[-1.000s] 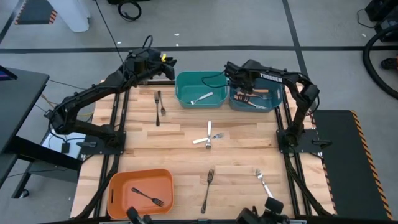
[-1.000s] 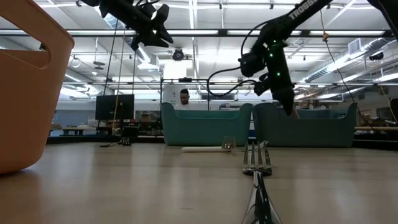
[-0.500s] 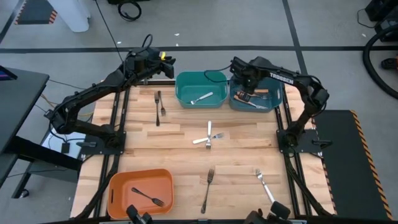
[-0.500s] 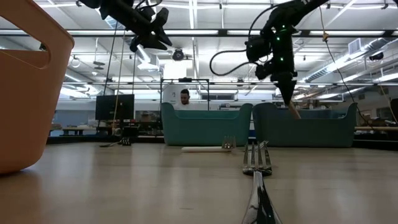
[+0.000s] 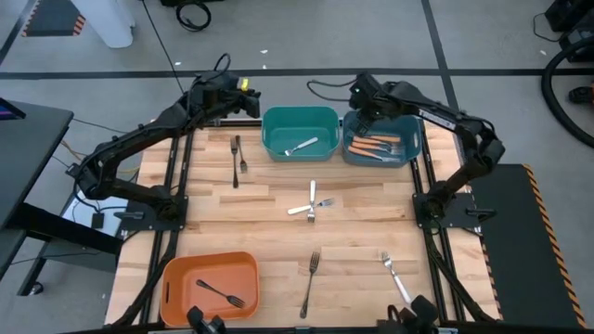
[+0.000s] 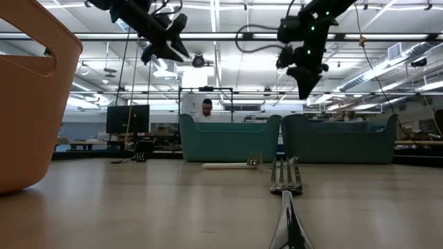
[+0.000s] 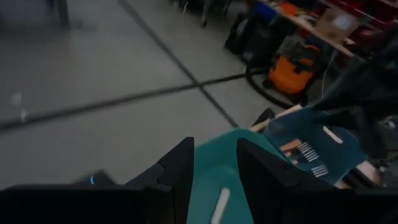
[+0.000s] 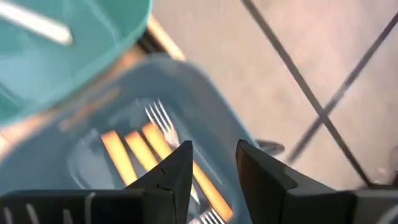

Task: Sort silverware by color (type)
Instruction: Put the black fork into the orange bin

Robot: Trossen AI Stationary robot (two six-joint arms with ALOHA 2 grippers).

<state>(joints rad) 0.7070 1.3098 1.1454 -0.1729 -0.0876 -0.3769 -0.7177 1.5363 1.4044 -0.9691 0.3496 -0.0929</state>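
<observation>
the right gripper point(image 5: 364, 96) hangs above the far rim of the blue-grey plastic bin point(image 5: 415, 139), its two dark fingers spread apart with nothing between them. four orange-handled forks point(image 5: 375, 145) lie flat inside that bin, side by side. it looks like a drop is done, so the step now is to lift clear and go for another fork.

the left gripper point(image 5: 249, 100) waits up high by the far left corner of the teal plastic bin point(image 5: 271, 119); its jaws are spread and empty too. one white-handled fork point(image 5: 301, 147) lies in that bin.

on the pale wooden table point(image 5: 269, 215) are two crossed white-handled forks point(image 5: 311, 203), two dark forks point(image 5: 238, 156) near the left arm, one dark fork point(image 5: 310, 278) near the front and a silvery fork point(image 5: 391, 272) beside it. a black fork point(image 5: 220, 294) lies in the orange plastic bin point(image 5: 176, 278).

to do it well, go straight up first so the fingers miss the bin wall. then pick a fork that lies alone, and pinch it across its thin handle.
</observation>
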